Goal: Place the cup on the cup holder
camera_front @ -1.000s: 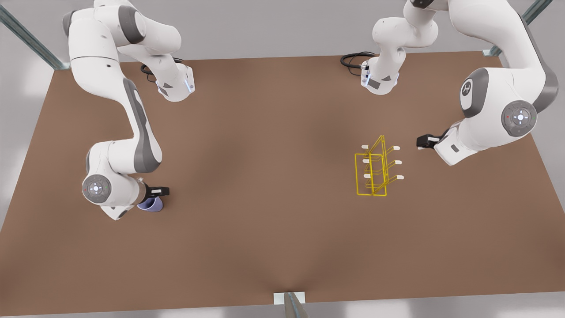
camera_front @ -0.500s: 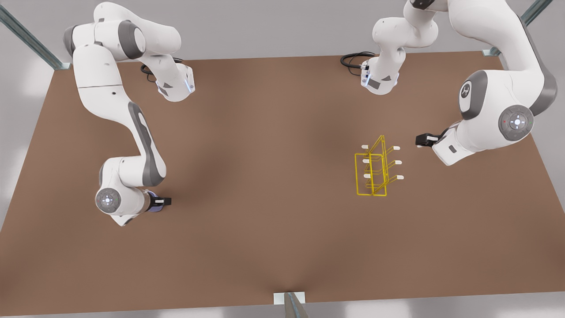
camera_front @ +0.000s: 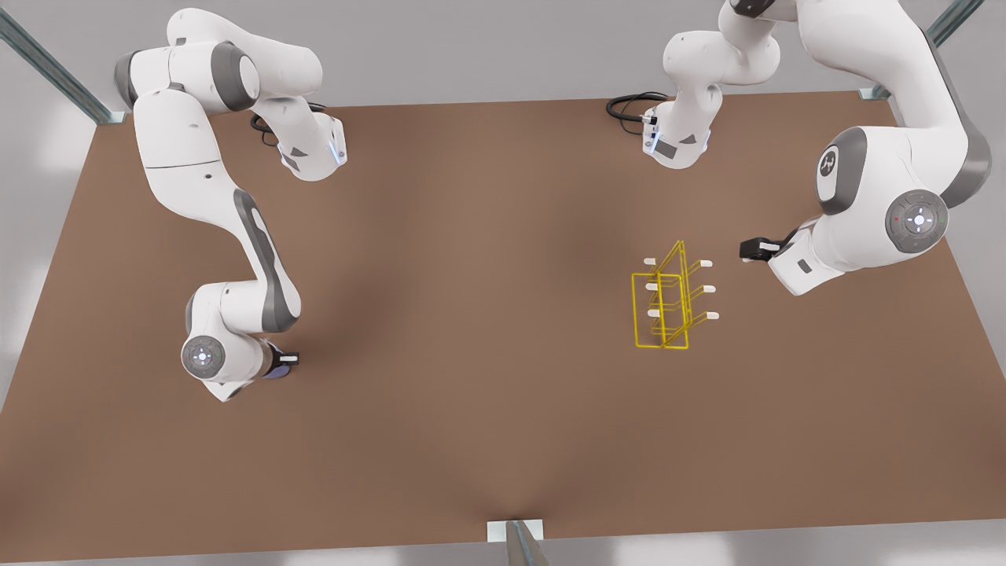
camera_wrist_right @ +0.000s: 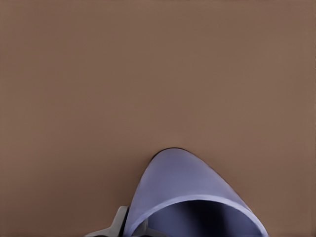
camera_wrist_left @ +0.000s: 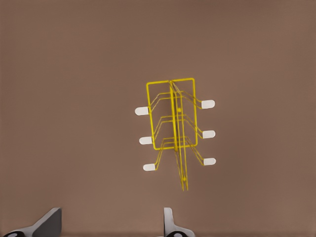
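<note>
1. The right claw (camera_front: 287,360), at the front view's left, grips the cup (camera_wrist_right: 192,197) by its rim wall; the cup's mouth faces the wrist camera.
2. The left claw (camera_wrist_left: 111,224) waits, its fingers spread, near the upright cup holder (camera_front: 664,303) on the counter (camera_front: 471,314).

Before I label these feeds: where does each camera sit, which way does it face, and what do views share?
Front view: high above the table, looking down; both arms show, right end effector at its left, left end effector at its right.
Left wrist view: on the left arm, looking down at the cup holder; its open fingers show.
Right wrist view: close over the cup, facing the table.
Shared: front and left wrist views both show the cup holder.
</note>
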